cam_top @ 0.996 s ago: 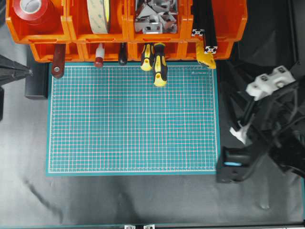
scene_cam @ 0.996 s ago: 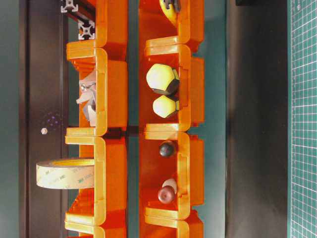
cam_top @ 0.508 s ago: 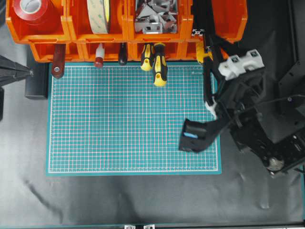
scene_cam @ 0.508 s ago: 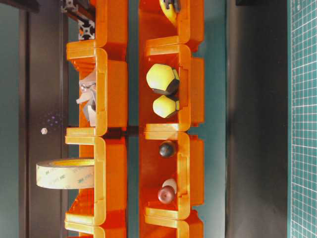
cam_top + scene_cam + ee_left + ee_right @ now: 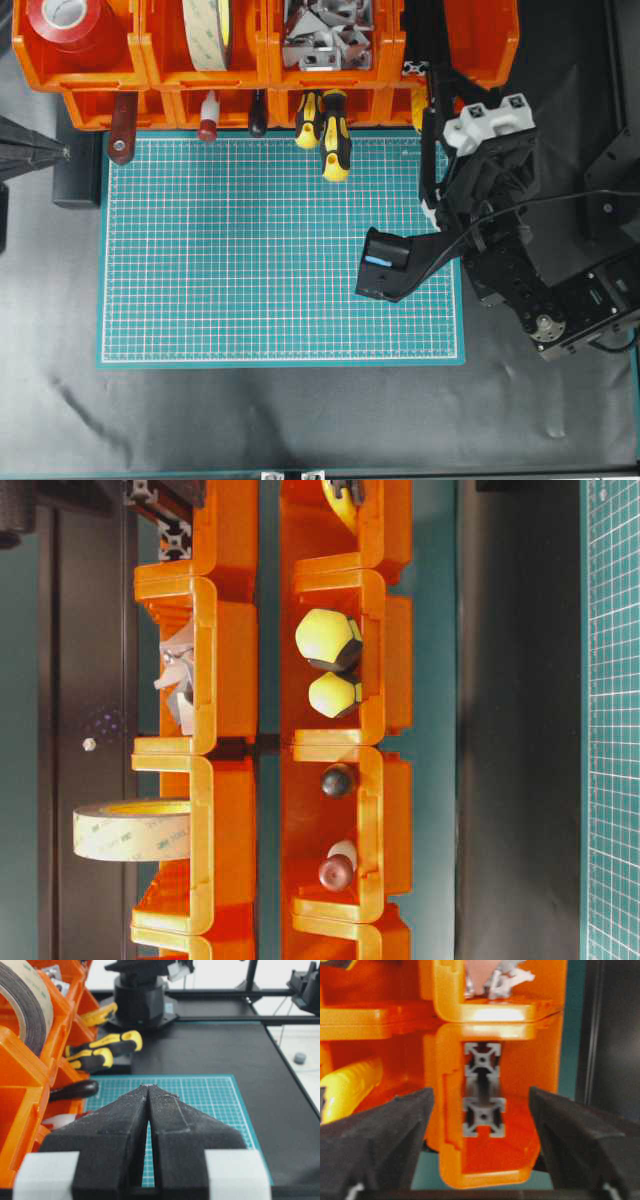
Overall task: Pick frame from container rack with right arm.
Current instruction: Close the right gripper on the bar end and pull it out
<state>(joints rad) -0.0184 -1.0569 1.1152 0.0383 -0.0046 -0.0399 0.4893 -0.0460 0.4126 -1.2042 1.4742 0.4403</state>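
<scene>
From the right wrist camera, the right gripper (image 5: 482,1147) has its 2 black fingers (image 5: 375,1135) spread wide apart, holding nothing — they flank the open front of an orange bin without touching it. Just beyond them, 2 square slotted end faces of the frame (image 5: 483,1089) show one above the other inside that bin, apart from either finger. A yellow tool handle (image 5: 347,1085) lies in the neighbouring compartment to the left, and a bin of grey metal brackets (image 5: 495,980) sits next to it.

In the overhead view the right arm (image 5: 495,190) leans over the right edge of the green cutting mat (image 5: 240,250), its white block near the right end of the container rack (image 5: 200,75), hiding much of the frames there. Nearby, 2 yellow-and-black screwdrivers (image 5: 330,135) poke out of the lower row onto the mat. Farther left in the rack stand a roll of tan tape (image 5: 207,32) and a red tape roll (image 5: 65,20).

The left gripper (image 5: 148,1091) is clenched, tips together and empty, well away at the mat's left side.
</scene>
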